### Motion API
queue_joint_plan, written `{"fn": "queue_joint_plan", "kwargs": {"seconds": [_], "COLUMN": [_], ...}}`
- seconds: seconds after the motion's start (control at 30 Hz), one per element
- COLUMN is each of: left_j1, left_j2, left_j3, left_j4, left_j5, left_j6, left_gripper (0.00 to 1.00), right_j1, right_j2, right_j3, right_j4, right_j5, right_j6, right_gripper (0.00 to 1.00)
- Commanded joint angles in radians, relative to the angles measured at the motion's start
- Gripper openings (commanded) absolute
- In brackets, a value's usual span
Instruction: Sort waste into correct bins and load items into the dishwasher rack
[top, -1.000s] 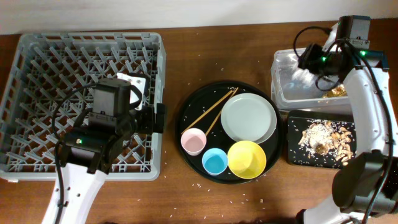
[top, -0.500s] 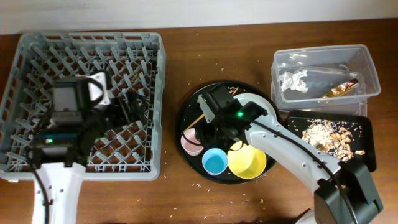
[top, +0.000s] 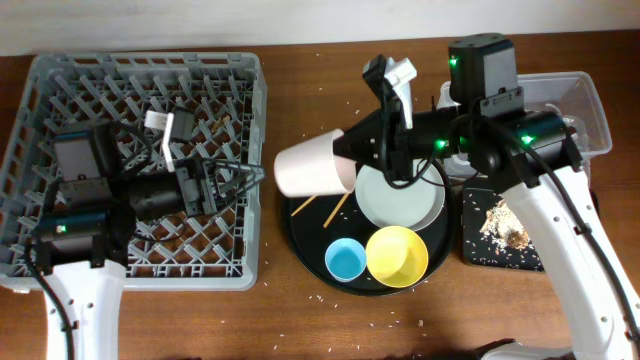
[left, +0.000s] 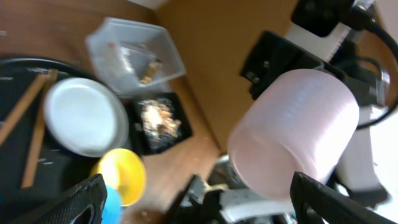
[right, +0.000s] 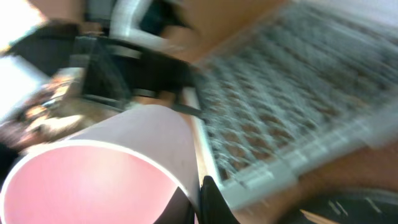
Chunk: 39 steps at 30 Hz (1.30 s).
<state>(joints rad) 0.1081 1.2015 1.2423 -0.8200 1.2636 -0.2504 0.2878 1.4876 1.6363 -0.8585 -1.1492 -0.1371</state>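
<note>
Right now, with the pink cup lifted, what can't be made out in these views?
Clear tub: overhead, the right arm covers most of its contents; in the left wrist view they are small and blurred.
Chopsticks: overhead, the pink cup hides their upper ends.
Right gripper: overhead, the cup hides its fingertips; its own wrist view is motion-blurred.
Shallow black tray: overhead, the right arm covers part of it.

Robot test bench staged as a kitchen clear-up: left arm and right arm over a wooden surface carrying a dishwasher rack and dish tray.
</note>
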Motion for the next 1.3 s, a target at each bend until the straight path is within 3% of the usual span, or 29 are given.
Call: {"fn": "queue_joint_plan", "kwargs": {"seconds": [0.0, 0.1, 0.13, 0.23, 0.4, 0.43, 0.47, 0.5, 0.57, 0.67, 0.7, 0.77, 0.87, 1.17, 1.2, 1.23, 1.27], "left_j1": [-0.043, -0.045, -0.043, -0.08, -0.285, -0.296, -0.296, -0.295, -0.295, -0.294, -0.285, -0.254, -0.201, -0.212, -0.212, -0.212, -0.213], "left_j2": [-0.003, -0.003, -0.003, -0.003, -0.003, -0.003, -0.003, -0.003, -0.003, -0.003, -0.003, -0.003, -0.003, -0.003, -0.003, -0.003, -0.003], "left_j3": [0.013, 0.014, 0.014, 0.014, 0.013, 0.013, 0.013, 0.013, 0.013, 0.013, 0.013, 0.013, 0.013, 0.013, 0.013, 0.013, 0.013], "left_j4": [0.015, 0.112, 0.162, 0.266, 0.289, 0.289, 0.29, 0.302, 0.408, 0.543, 0.542, 0.542, 0.436, 0.437, 0.436, 0.436, 0.433], "left_j5": [0.186, 0.31, 0.31, 0.31, 0.137, 0.134, 0.124, 0.116, 0.119, 0.127, 0.138, 0.183, 0.259, 0.259, 0.259, 0.259, 0.26], "left_j6": [0.013, -0.01, -0.03, -0.131, -0.131, -0.131, -0.131, -0.131, -0.203, -0.262, -0.262, -0.262, -0.261, -0.37, -0.366, -0.366, -0.366], "left_gripper": [0.92, 0.89, 0.79, 0.81, 0.8, 0.72, 0.59, 0.58, 0.75, 0.83, 0.82, 0.71, 0.75, 0.79, 0.75, 0.63, 0.62], "right_j1": [0.001, 0.0, -0.007, -0.005, 0.053, 0.053, 0.053, 0.053, 0.052, 0.051, 0.05, 0.049, 0.025, 0.026, 0.026, 0.026, 0.026], "right_j2": [0.007, 0.007, 0.007, 0.007, 0.007, 0.007, 0.007, 0.007, 0.007, 0.006, 0.006, 0.006, 0.006, 0.006, 0.006, 0.006, 0.006], "right_j3": [0.005, 0.005, 0.005, 0.005, 0.005, 0.005, 0.005, 0.005, 0.005, 0.005, 0.005, 0.005, 0.006, 0.006, 0.006, 0.006, 0.006], "right_j4": [0.009, -0.002, -0.009, 0.002, 0.021, 0.021, 0.016, 0.011, -0.003, -0.001, -0.002, -0.001, 0.002, 0.018, 0.023, 0.025, 0.026], "right_j5": [-0.205, -0.15, -0.144, -0.119, -0.048, -0.043, -0.043, -0.043, -0.043, -0.043, -0.043, -0.043, -0.055, -0.054, -0.054, -0.054, -0.054], "right_j6": [-0.042, -0.037, -0.021, -0.003, -0.003, 0.0, 0.004, 0.015, 0.014, 0.014, 0.014, 0.014, 0.014, 0.015, 0.015, 0.015, 0.015], "right_gripper": [0.04, 0.04, 0.04, 0.04, 0.04, 0.04, 0.04, 0.04, 0.04, 0.04, 0.04, 0.04, 0.04, 0.04, 0.04, 0.04, 0.04]}}
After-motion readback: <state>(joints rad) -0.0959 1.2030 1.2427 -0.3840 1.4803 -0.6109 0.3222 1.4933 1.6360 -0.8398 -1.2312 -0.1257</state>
